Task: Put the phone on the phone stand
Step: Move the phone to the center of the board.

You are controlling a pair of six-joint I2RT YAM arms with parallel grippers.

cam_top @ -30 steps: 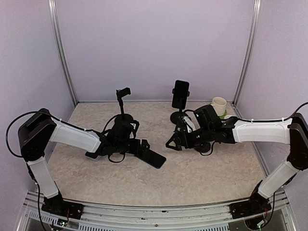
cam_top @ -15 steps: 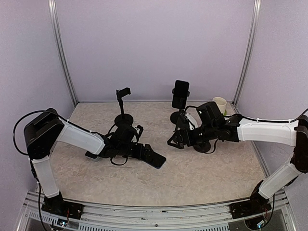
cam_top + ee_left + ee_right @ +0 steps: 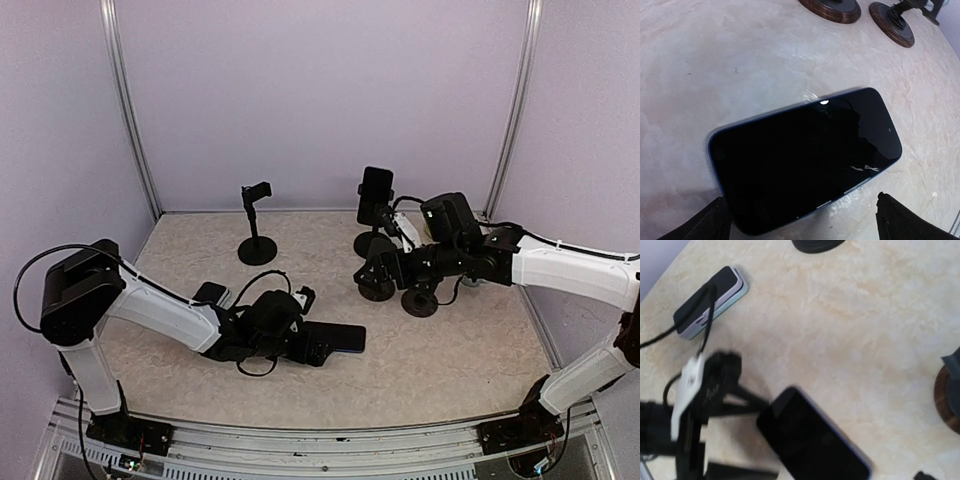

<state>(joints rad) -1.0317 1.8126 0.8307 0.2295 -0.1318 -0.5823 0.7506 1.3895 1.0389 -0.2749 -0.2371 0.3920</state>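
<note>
The phone is a dark slab with a blue edge, lying flat and screen-up on the table in front of centre. In the left wrist view the phone lies just ahead of my left gripper, whose jaws stand open on either side of its near edge. From above, that left gripper sits at the phone's left end. An empty black phone stand rises at the back left. My right gripper hovers open at centre right, holding nothing; its camera looks down on the phone.
A second stand with a phone clipped upright is at back centre. Two round dark bases sit under the right arm. A small black-and-white device lies left of the left gripper.
The left arm pulled back toward the near edge, uncovering the empty stand; the phone now lies further right and turned. The right gripper moved up and back a little.
</note>
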